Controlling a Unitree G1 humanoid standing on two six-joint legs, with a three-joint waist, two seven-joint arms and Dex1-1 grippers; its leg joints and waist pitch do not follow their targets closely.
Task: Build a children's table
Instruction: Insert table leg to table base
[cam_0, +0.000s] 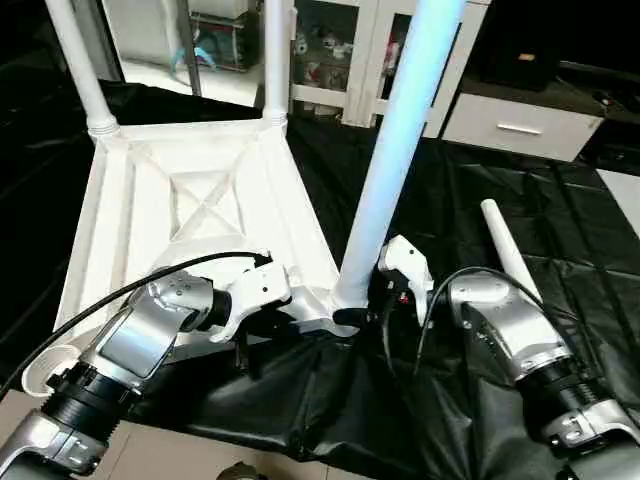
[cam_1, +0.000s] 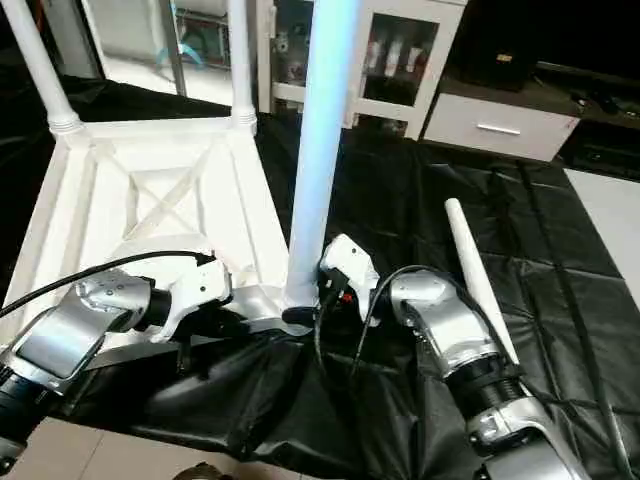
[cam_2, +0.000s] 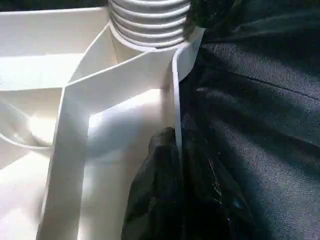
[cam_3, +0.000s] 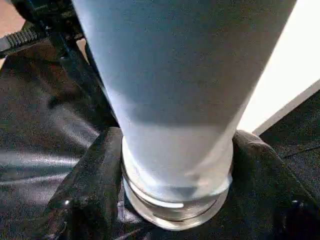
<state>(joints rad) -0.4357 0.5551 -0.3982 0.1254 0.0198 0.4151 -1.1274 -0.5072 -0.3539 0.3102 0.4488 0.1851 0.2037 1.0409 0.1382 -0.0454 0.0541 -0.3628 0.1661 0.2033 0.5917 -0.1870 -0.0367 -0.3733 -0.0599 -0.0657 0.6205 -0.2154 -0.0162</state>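
Top: white top (cam_0: 180, 200) lies ribbed side up on the black cloth (cam_0: 480, 200), its near left corner at the cloth's near edge.
Far legs: 2 legs stand in the far corner sockets, one at the far left (cam_0: 80, 70), one at the far right (cam_0: 275, 60).
Third leg: leg 3 (cam_0: 400, 150) stands upright at the near right corner, its ringed end (cam_2: 150, 25) at the socket; how deep it sits I cannot tell.
Spare leg: leg 4 (cam_0: 510, 255) lies on the cloth to the right, well apart from the top.
Open socket: the near left corner socket (cam_0: 45, 370) has no leg.
Left gripper: left gripper (cam_2: 172, 165) is pinched shut on the top's near rim just beside the near right corner, steadying it.
Right gripper: right gripper (cam_3: 170, 175) has its fingers (cam_3: 85, 190) on either side of leg 3's base, touching or nearly so; a firm clamp is not certain.
Risk 1: if the leg is not fully seated, letting go could tip it over, since it is tall and top-heavy.
Risk 2: twisting or pushing off-axis could jam the rings crooked in the socket.
Risk 3: a hard push could slide the top on the slick cloth if the left pinch slips.
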